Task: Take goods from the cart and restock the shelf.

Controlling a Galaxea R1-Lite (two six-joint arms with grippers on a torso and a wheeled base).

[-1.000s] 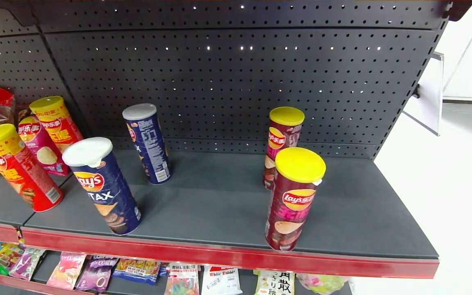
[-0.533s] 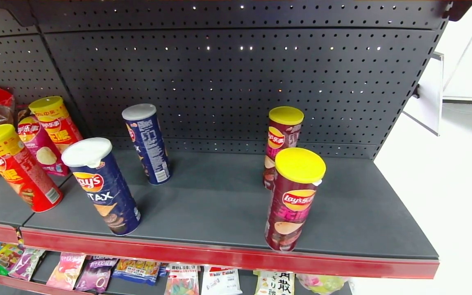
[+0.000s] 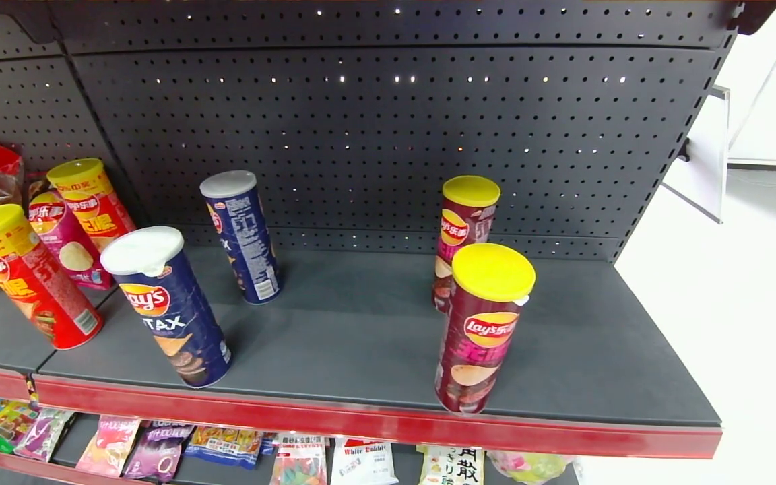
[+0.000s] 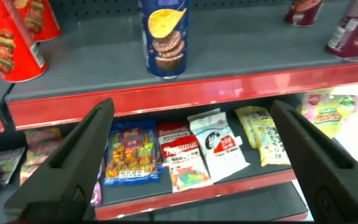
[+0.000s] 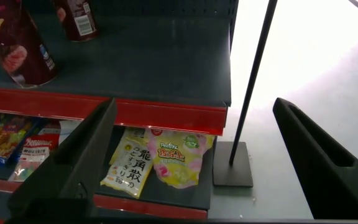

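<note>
The dark grey shelf (image 3: 374,337) with a red front lip holds upright chip cans. Two blue cans stand left of centre, one at the front (image 3: 166,306) and one behind (image 3: 241,236). Two maroon cans with yellow lids stand right of centre, front (image 3: 482,323) and back (image 3: 463,229). My left gripper (image 4: 194,165) is open and empty, held below the shelf lip before the front blue can (image 4: 163,34). My right gripper (image 5: 197,162) is open and empty, low by the shelf's right end, near a maroon can (image 5: 20,43).
Red and yellow cans (image 3: 24,276) crowd the shelf's far left. Snack bags (image 4: 185,152) lie on the lower shelf. A thin stand pole (image 5: 250,81) rises beside the shelf's right end, over open white floor (image 3: 752,350). Bare shelf lies between the blue and maroon cans.
</note>
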